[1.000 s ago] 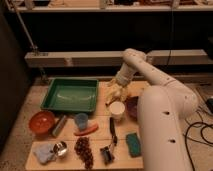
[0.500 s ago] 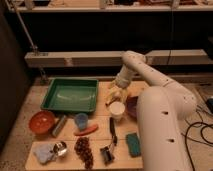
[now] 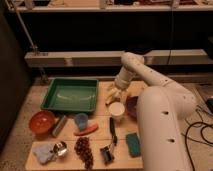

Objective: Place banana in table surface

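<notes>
End effector (image 3: 114,94) open, low over tan wooden counter (image 3: 105,89) beside green plastic tray (image 3: 71,95). White round cup (image 3: 116,109) blocks just in front; bare strip between tray and cup passable.

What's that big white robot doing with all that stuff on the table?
The robot's gripper is down low at the back of the table, right by the banana, beside the green tray and just behind the white cup. Its task is to put the banana on the table. I can't tell whether it holds it.

White arm reaches down — hand (image 3: 112,94) low, fingers spread apart.
</notes>
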Controlling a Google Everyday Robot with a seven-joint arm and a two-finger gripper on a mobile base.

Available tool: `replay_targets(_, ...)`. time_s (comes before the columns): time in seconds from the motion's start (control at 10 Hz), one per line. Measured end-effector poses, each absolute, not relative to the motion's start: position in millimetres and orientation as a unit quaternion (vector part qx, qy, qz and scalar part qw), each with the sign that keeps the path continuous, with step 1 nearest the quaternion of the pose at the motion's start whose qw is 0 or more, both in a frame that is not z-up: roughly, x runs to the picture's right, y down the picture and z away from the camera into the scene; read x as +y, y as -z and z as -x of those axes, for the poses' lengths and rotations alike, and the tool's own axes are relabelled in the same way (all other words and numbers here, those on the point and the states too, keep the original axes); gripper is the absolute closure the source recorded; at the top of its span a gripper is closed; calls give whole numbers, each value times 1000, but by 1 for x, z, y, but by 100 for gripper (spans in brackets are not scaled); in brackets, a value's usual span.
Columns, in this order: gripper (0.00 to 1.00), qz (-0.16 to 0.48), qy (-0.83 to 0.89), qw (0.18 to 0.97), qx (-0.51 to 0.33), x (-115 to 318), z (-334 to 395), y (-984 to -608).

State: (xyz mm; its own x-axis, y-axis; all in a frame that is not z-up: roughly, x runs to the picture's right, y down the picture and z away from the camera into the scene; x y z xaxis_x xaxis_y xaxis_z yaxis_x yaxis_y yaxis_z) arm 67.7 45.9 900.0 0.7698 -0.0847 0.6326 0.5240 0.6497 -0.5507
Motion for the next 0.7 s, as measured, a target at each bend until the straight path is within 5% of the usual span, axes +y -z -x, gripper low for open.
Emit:
replay_targets(0.2,32,381,179,860,-289,49,-67,-900)
replay_targets(0.7,82,383,182,856,-294,50,-58,-901)
